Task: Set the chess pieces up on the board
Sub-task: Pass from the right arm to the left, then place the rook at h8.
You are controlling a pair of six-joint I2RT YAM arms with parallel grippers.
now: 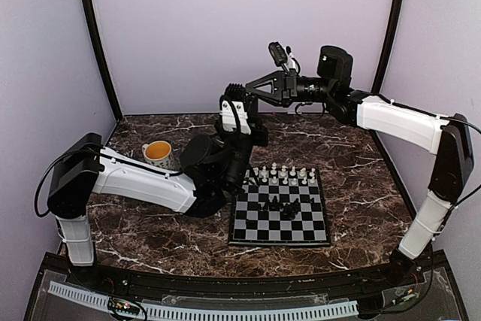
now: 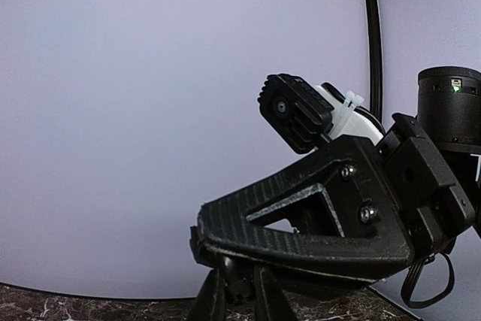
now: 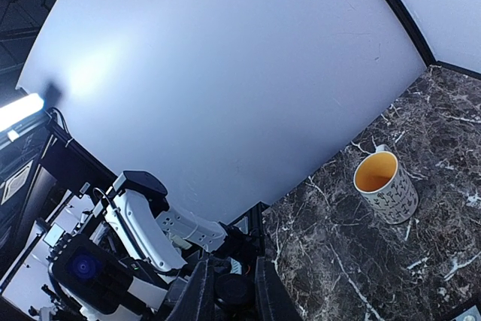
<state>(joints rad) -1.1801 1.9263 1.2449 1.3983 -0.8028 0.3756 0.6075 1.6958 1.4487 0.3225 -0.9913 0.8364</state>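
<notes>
Arms [image 1: 143,178] aloft, fingers [image 1: 263,80] close together

The board [image 1: 279,225] lies on the table [image 1: 135,234], with white chess pieces [image 1: 285,175] along its far edge and black ones mid-board. A mug [image 1: 158,154] stands to its left. The left end effector [image 1: 236,95] and right end effector [image 1: 249,89] hang close together above.

Overhead view, as I see it: the board [image 1: 279,208] lies on the table [image 1: 361,155], right of centre. Chess pieces [image 1: 285,174] line its far edge, and others cluster mid-board. A mug [image 1: 159,154] stands to its left, farther back.
</notes>
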